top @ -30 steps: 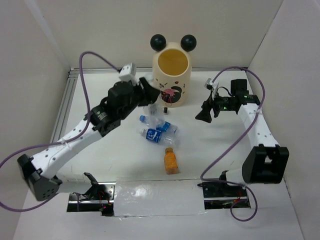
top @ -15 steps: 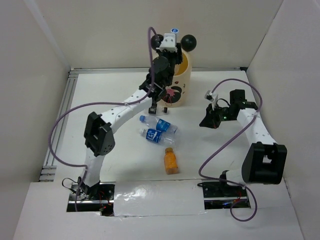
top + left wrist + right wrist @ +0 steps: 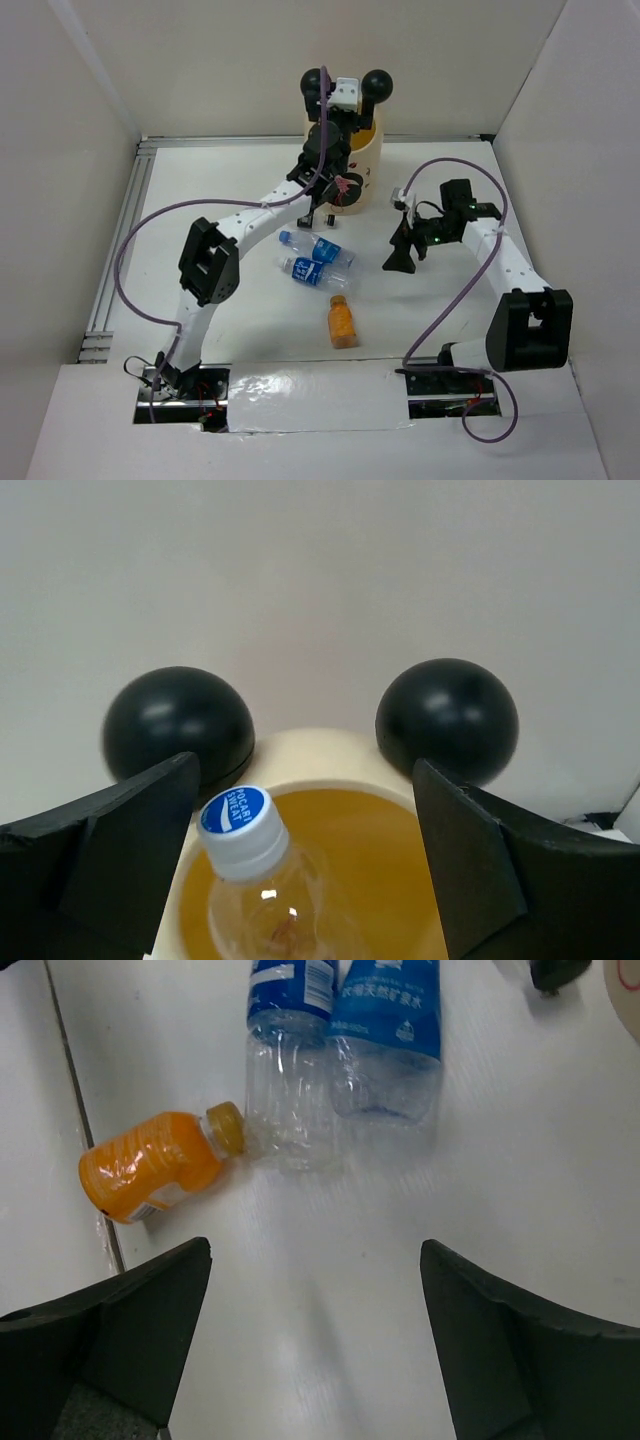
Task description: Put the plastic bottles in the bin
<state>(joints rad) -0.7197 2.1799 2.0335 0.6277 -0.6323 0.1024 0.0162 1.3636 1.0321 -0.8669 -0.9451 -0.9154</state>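
Overhead, the bin (image 3: 368, 170) was noted upright at 12 o'clock on the table (image 3: 440, 330), with the left arm stretched out over its mouth. From the left wrist, the left gripper (image 3: 303, 765) was seen directly above the opening, its fingers (image 3: 110, 850) spread wide and clamping nothing. Between them a clear blue-capped bottle (image 3: 255, 880) was recorded, cap uppermost and tilted slightly toward 11 o'clock, its body set against the yellowish inside of the bin; whether the cap touched the finger just beside it could not be told. No other contents could be made out past that bottle. The two black ball ears (image 3: 178, 725) were seen on the far rim at 10 and 2 o'clock. Four bottles were logged outside the bin, lying on the table near its centre: two blue-labelled bottles (image 3: 322, 246) side by side, an orange bottle (image 3: 341, 322) at 6 o'clock from them, and a clear black-capped bottle at the foot of the bin. From the right wrist, the orange bottle's cap was seen touching the base of one of the pair. The right gripper (image 3: 315, 1250) was noted at 3 o'clock from the pair, above bare table, fingers (image 3: 120, 1330) wide apart and holding nothing.
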